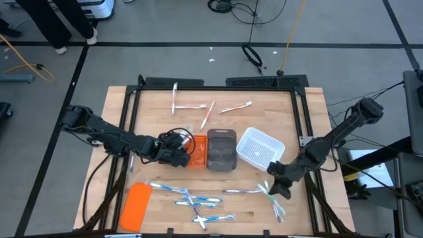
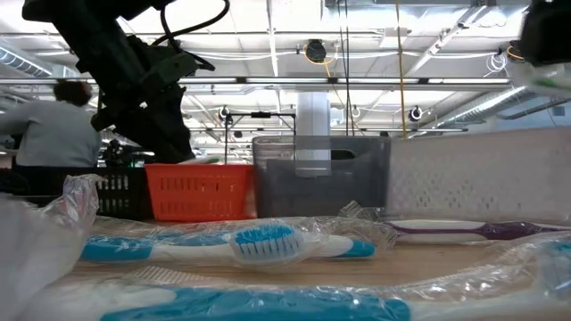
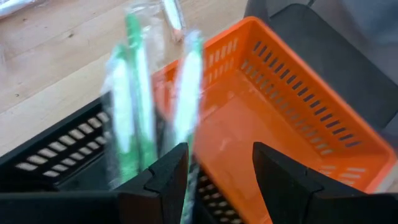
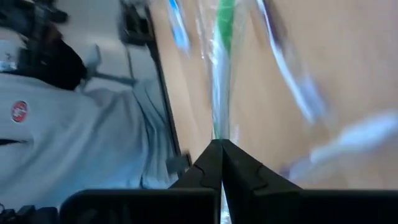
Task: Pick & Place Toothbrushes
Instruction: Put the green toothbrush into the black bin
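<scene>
Two green-white toothbrushes in clear wrappers stand blurred over the black tray, just beyond my open left gripper. That gripper hovers over the black and orange trays. My right gripper is near the table's right near corner, shut on a wrapped green-white toothbrush. More toothbrushes lie flat on the table: blue-white ones along the near edge, several at the far side, and a few beside the right gripper. My left gripper has one wrapped green-white toothbrush running past the inner edge of one finger; with the blur, I cannot tell whether they touch. My right gripper pinches the wrapped green-white toothbrush between its two shut fingertips. The stick runs on straight ahead, along the fingers. Which end it holds cannot be told.
A row of trays crosses the table's middle: black, orange, grey, white. A flat orange slab lies at the near left. A black frame borders the wooden top. In the low view a person sits beyond the table.
</scene>
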You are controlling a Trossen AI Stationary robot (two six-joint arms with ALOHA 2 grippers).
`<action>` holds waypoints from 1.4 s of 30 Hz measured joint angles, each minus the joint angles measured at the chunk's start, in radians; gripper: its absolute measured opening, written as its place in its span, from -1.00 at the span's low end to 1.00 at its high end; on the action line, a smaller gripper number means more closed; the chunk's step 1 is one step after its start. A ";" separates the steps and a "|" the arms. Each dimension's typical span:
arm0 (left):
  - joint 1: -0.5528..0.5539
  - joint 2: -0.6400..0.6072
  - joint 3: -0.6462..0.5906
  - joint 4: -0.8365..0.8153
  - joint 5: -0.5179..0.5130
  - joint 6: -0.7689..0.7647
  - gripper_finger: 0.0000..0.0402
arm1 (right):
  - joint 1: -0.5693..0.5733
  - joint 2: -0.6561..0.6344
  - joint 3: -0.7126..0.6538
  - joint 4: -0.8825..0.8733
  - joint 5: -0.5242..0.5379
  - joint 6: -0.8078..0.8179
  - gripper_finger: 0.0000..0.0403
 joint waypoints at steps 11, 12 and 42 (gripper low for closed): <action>0.000 0.000 0.000 0.002 -0.001 0.011 -0.09 | -0.151 0.000 0.001 0.200 -0.054 -0.198 -0.99; 0.000 0.000 0.000 0.004 -0.001 0.011 -0.09 | -0.161 0.000 0.001 0.217 -0.044 -0.216 -1.00; 0.004 0.000 0.000 0.575 -0.025 0.380 -0.09 | -0.366 0.089 0.061 0.653 0.132 -0.958 -1.00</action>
